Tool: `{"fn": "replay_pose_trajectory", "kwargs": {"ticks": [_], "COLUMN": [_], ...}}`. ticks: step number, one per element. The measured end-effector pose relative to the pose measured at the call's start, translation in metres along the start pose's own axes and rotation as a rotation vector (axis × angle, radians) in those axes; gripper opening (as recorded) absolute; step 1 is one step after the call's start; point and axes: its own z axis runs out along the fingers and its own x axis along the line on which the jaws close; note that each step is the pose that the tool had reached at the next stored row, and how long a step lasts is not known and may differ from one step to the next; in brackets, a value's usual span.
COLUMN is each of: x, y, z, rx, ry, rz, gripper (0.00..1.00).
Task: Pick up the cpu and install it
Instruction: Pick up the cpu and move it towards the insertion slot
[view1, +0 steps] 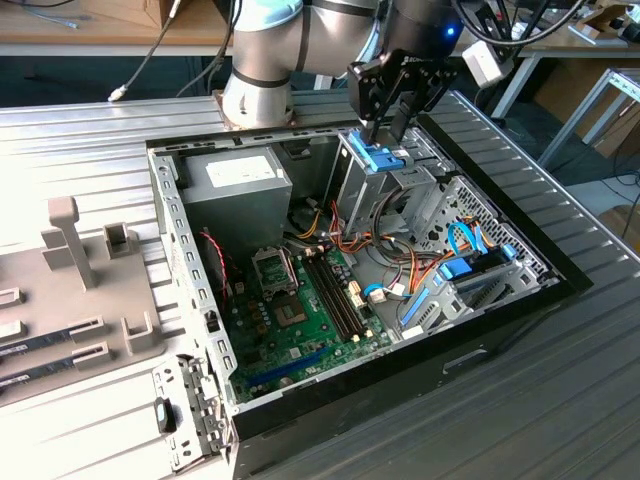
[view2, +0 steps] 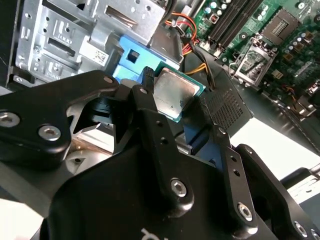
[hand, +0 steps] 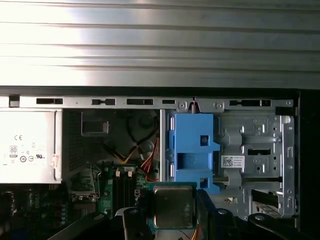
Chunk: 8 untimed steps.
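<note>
In the exterior view, one arm (view1: 265, 60) is reaching over one open computer case (view1: 190, 270), its gripper (view1: 386, 128) hanging above a blue bracket (view1: 380, 158). In the second wrist view, two fingers (view2: 155, 125) are clamping one cpu (view2: 176, 94). In the first wrist view, the cpu (hand: 173, 206) is hovering over the case interior.
</note>
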Motion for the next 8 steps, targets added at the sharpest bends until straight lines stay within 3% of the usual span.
{"fn": "replay_pose_trajectory", "kwargs": {"ticks": [8], "x": [-0.0147], "y": [-0.0003], "z": [0.0082], "rx": [-0.0001], "ry": [-0.0001], "rz": [0.0], "gripper": [0.47]}}
